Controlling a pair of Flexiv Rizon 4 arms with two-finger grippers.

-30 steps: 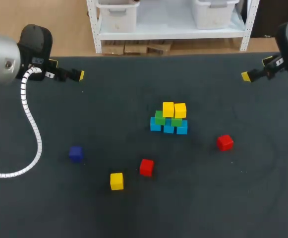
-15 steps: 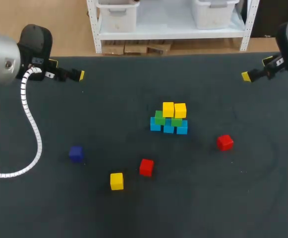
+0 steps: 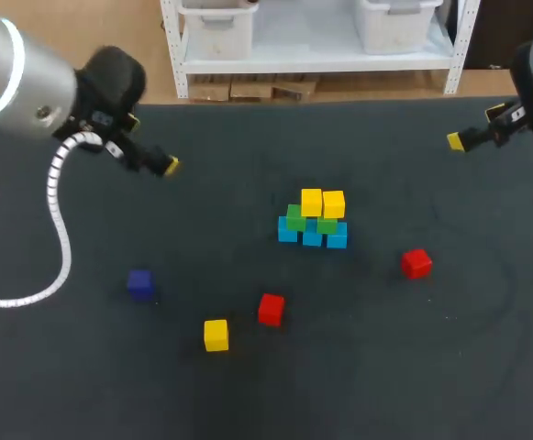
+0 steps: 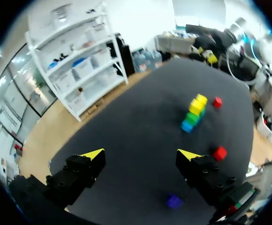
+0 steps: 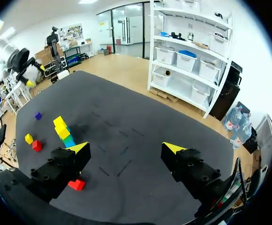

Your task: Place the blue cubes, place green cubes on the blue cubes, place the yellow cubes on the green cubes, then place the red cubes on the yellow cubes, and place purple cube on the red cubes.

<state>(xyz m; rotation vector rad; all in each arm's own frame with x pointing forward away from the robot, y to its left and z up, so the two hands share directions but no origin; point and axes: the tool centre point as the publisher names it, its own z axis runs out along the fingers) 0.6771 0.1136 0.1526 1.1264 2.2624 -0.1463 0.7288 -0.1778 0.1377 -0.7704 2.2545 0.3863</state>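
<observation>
A cube stack [image 3: 312, 220] stands mid-table: three light blue cubes at the base, two green on them, two yellow on top. Loose on the table lie a red cube [image 3: 416, 263], a second red cube [image 3: 271, 309], a yellow cube [image 3: 216, 335] and a purple cube [image 3: 139, 283]. My left gripper [image 3: 168, 166] hovers open and empty over the far left, well short of the stack [image 4: 194, 112]; the purple cube [image 4: 174, 201] is on the near side of it. My right gripper [image 3: 458, 140] hangs open and empty at the far right, with one red cube [image 5: 76, 184] below a finger.
The dark table [image 3: 385, 367] carries only the cubes. The left arm's white cable [image 3: 60, 229] loops over the table's left side. Bare cloth lies between each gripper and the stack [image 5: 63, 130].
My left gripper has swung right and slightly nearer, toward the table's middle. The right arm and all cubes stayed where they were.
</observation>
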